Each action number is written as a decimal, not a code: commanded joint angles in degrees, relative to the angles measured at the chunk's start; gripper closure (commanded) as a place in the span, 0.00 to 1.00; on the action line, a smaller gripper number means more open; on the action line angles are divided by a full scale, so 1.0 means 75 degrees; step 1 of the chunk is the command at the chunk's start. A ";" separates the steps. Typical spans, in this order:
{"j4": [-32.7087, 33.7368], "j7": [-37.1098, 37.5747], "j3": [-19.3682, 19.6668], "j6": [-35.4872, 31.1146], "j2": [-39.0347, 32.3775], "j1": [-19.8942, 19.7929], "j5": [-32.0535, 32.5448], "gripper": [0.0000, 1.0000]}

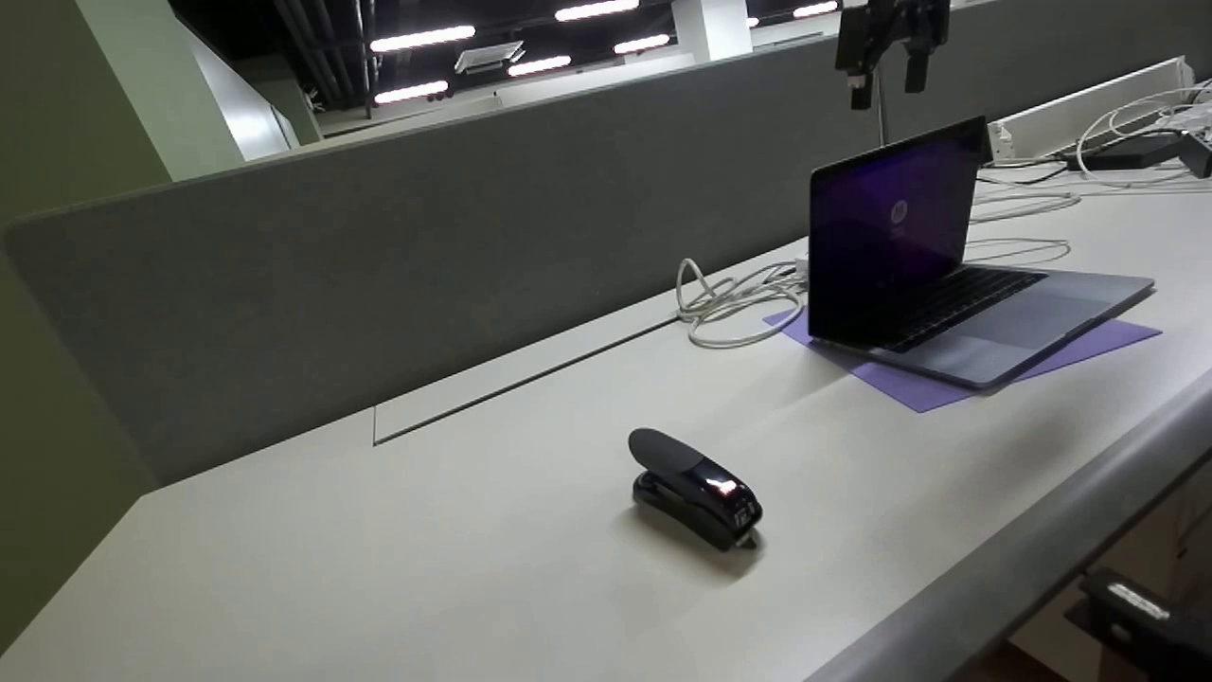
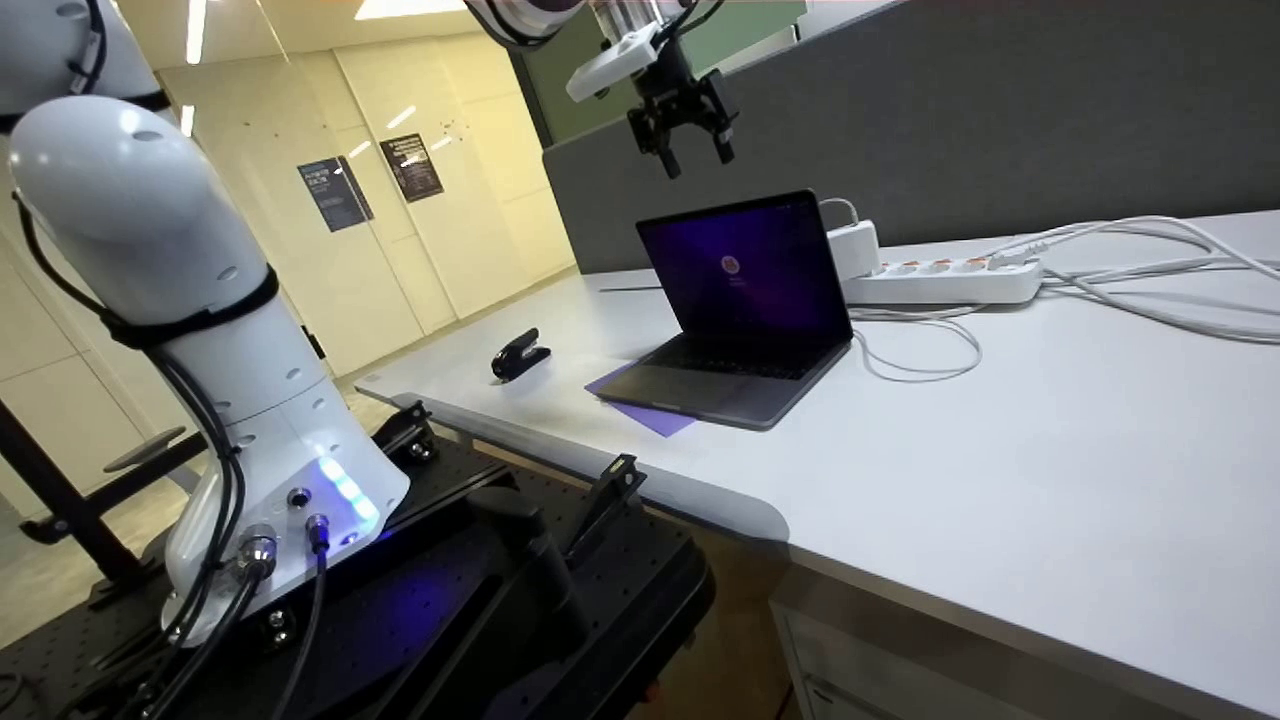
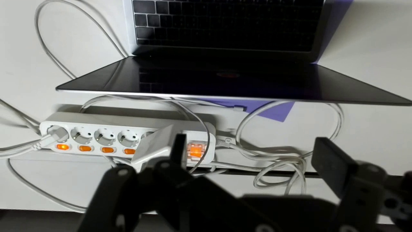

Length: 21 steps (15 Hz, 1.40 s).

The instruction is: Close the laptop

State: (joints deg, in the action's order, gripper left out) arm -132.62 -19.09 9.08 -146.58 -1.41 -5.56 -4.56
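Note:
The silver-grey laptop (image 1: 895,227) stands open on the table, its screen raised and lit purple; it also shows in an exterior view (image 2: 745,290). In the wrist view the laptop (image 3: 231,80) is seen from above, with its dark keyboard at the top and the lid's upper edge across the middle; its front part is cut off. My gripper (image 2: 698,162) is open and empty above the lid, apart from it. In the other views the gripper also shows (image 1: 888,89), with its fingers spread wide (image 3: 251,146) beyond the lid's edge, over the area behind the laptop.
A purple sheet (image 1: 909,388) lies under the laptop. A black stapler (image 1: 696,488) is on the table beside it. Behind the lid are a white power strip (image 3: 128,124) with a plugged-in adapter and looped white cables (image 3: 280,158). A grey partition (image 1: 530,246) borders the table's back.

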 commanded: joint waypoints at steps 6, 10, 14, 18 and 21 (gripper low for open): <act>0.0754 0.0076 -0.0179 -0.0028 -0.1073 -0.0312 0.0041 0.00; 0.0737 -0.0010 -0.0248 0.0059 -0.1175 -0.0400 0.0000 0.00; 0.0672 -0.0117 -0.0325 0.0183 -0.1182 -0.0462 -0.0002 0.00; 0.0545 -0.0242 -0.0388 0.0337 -0.1136 -0.0505 -0.0072 0.00; 0.0377 -0.0326 -0.0421 0.0386 -0.1072 -0.0518 -0.0120 0.00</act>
State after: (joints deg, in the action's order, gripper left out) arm -128.80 -20.33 6.83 -144.88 -10.19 -8.44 -4.63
